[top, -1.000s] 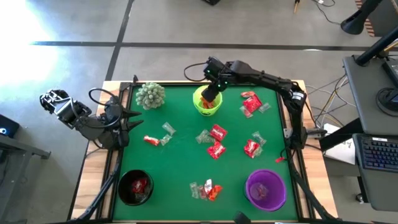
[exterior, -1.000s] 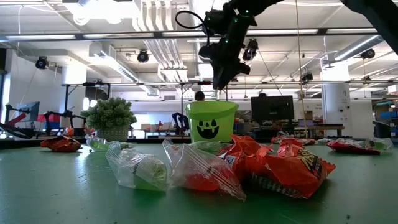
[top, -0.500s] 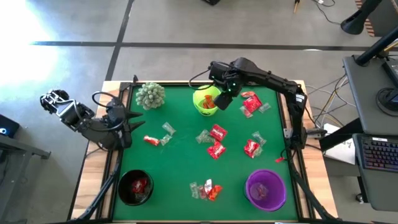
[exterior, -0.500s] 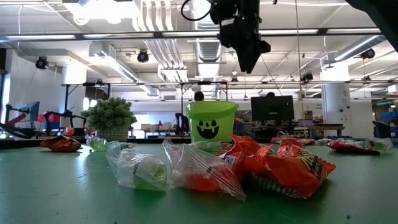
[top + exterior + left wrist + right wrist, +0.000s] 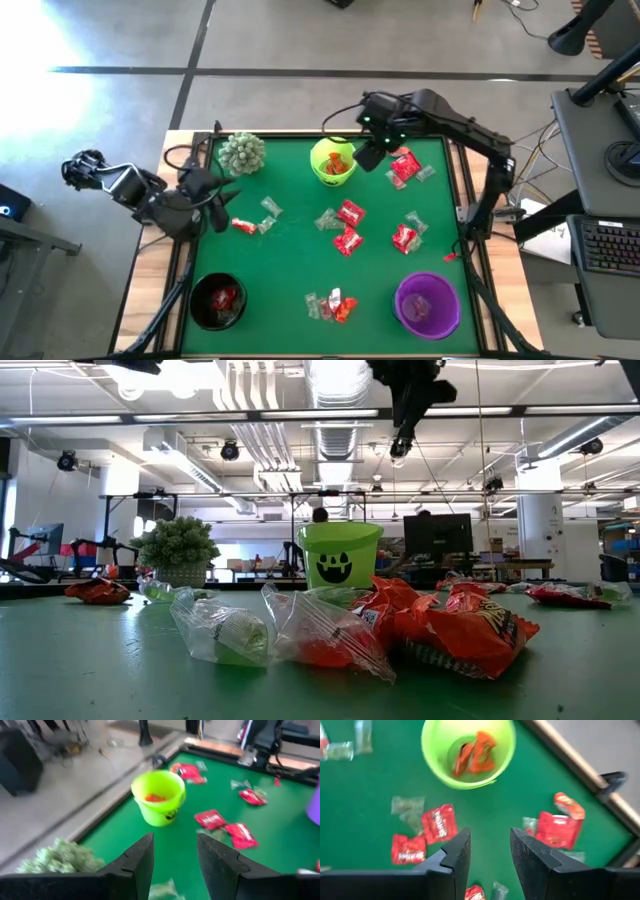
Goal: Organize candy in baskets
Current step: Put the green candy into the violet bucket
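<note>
The lime green basket point(image 5: 333, 160) stands at the far middle of the green table with orange candy point(image 5: 477, 752) inside. A black basket point(image 5: 218, 300) with a red sweet sits near left, a purple basket point(image 5: 428, 305) near right. Red and clear-wrapped candy point(image 5: 347, 226) lies scattered between them. My right gripper point(image 5: 367, 157) hangs open and empty, high above the table just right of the lime basket point(image 5: 468, 750). My left gripper point(image 5: 221, 190) is open and empty at the table's left edge, pointing across at the lime basket point(image 5: 157, 797).
A spiky pale-green plant point(image 5: 242, 153) stands at the far left corner. Red candy packs point(image 5: 404, 165) lie right of the lime basket, more candy point(image 5: 332, 305) lies near the front edge, and one red sweet point(image 5: 243, 225) lies close to my left gripper.
My right gripper has risen from just over the lime basket and drifted toward the table's right edge, staying empty. My left gripper has edged slightly inward over the table's left edge.
</note>
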`<state>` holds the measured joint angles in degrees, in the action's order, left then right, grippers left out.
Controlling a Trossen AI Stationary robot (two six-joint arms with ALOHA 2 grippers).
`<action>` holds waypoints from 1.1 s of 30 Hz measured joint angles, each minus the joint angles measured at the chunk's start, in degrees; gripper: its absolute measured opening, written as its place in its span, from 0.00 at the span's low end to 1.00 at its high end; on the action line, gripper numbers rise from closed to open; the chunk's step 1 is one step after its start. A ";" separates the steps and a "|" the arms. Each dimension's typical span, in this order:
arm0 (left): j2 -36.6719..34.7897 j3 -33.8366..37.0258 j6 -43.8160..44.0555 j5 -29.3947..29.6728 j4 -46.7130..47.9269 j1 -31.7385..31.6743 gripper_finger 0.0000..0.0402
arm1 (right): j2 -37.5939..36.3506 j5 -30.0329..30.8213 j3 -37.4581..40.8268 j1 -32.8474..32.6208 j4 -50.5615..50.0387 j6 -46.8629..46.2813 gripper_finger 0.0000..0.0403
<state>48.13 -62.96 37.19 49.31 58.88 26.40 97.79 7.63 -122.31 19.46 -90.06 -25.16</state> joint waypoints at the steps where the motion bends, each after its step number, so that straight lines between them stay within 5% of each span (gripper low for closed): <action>1: 0.25 0.03 0.02 -1.95 -0.58 -0.64 0.33 | -0.64 1.43 0.01 -0.28 0.00 -1.07 0.32; 11: 9.10 0.85 0.80 -13.92 -10.71 -4.48 0.33 | -5.89 3.63 0.05 -3.75 0.02 -1.85 0.33; 19: 16.90 -2.13 13.92 -14.69 -11.81 -4.21 0.33 | -8.64 4.38 0.07 -6.73 0.04 0.65 0.33; 25: 21.86 -3.34 21.99 -23.36 -9.97 -4.39 0.35 | -11.38 4.36 0.09 -7.44 0.04 1.98 0.33; 33: 29.84 -2.67 44.87 -28.61 -14.72 -3.11 0.45 | -14.51 4.43 0.09 -7.47 0.04 6.87 0.33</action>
<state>77.97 -65.63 82.06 20.70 44.16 23.29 83.27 12.05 -122.21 11.99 -90.02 -18.29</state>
